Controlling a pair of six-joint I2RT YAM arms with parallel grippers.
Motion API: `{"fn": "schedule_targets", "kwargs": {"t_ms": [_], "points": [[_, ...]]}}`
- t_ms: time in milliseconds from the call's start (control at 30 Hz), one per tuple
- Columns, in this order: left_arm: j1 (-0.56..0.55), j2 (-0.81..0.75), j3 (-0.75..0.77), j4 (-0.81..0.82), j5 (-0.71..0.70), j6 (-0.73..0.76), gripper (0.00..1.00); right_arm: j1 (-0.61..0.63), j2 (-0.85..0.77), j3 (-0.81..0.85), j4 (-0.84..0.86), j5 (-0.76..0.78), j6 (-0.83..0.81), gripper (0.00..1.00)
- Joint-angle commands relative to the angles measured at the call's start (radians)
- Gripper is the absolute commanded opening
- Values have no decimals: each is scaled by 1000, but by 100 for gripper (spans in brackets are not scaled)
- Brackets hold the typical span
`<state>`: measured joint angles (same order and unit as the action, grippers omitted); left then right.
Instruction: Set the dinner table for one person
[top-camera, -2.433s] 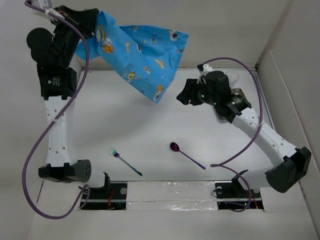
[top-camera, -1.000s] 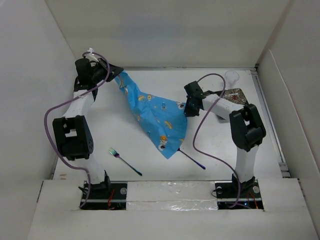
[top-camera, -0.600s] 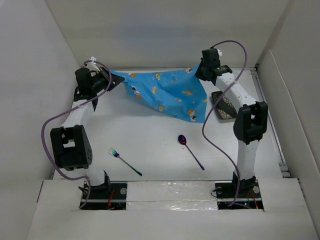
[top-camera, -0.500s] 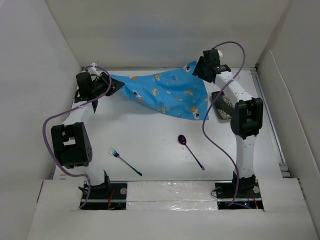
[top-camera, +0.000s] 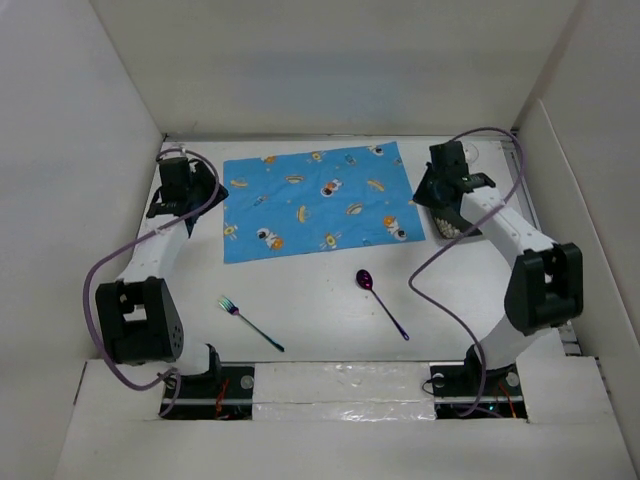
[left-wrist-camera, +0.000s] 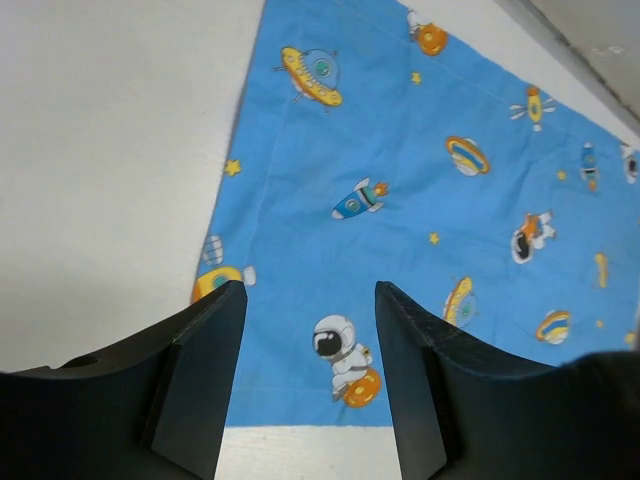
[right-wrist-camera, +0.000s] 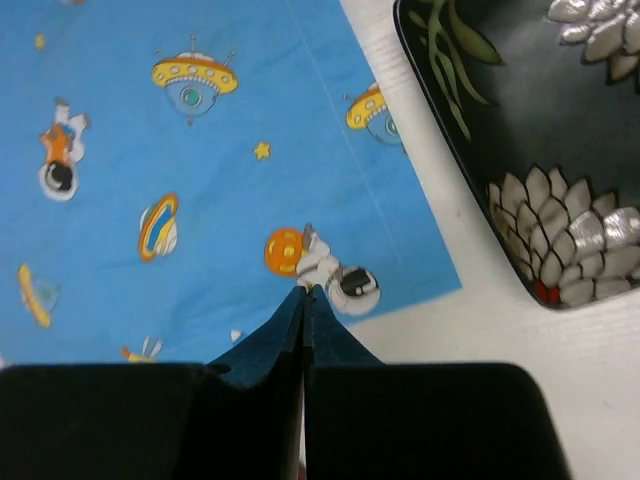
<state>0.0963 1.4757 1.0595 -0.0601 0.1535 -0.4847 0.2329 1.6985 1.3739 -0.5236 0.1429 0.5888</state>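
Note:
The blue cartoon-print placemat (top-camera: 320, 200) lies spread flat on the white dinner table (top-camera: 300, 280), toward the back. My left gripper (top-camera: 198, 193) hovers at the mat's left edge. In the left wrist view it (left-wrist-camera: 310, 295) stands open over the cloth (left-wrist-camera: 400, 180), holding nothing. My right gripper (top-camera: 430, 190) is at the mat's right edge. Seen from the right wrist, it (right-wrist-camera: 303, 292) is shut, its tips above the placemat's (right-wrist-camera: 200, 150) near right corner with no cloth between them.
A black plate with a leaf pattern (right-wrist-camera: 500, 130) lies just right of the mat, partly under my right arm (top-camera: 452, 222). A clear glass (top-camera: 465, 152) stands at the back right. A fork (top-camera: 250, 322) and a purple spoon (top-camera: 380, 302) lie nearer the front. White walls enclose the table.
Both grippers held the placemat in the air, stretched it out and lowered it. It now lies flat. The left gripper has opened; the right let go and shut again.

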Motion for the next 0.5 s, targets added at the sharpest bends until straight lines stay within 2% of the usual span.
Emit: {"fn": "schedule_targets", "kwargs": {"t_ms": [0,33,67,167,333,467], "points": [[-17,-72,-53,-142,-240,58,51,-4,-109,-131,88,6,57,13],[-17,-68,-75,-155,-230,58,51,-4,-128,-157,92,3,66,23],[-17,-57,-84,-164,-204,57,51,-20,-137,-179,86,-20,68,38],[-17,-13,-104,-176,-160,63,51,-58,-137,-246,82,-64,74,49],[-18,83,-44,-213,-80,74,52,-101,-54,-268,86,-135,72,51],[-29,74,-61,-214,-110,80,53,-92,7,-248,73,-99,78,53]]}}
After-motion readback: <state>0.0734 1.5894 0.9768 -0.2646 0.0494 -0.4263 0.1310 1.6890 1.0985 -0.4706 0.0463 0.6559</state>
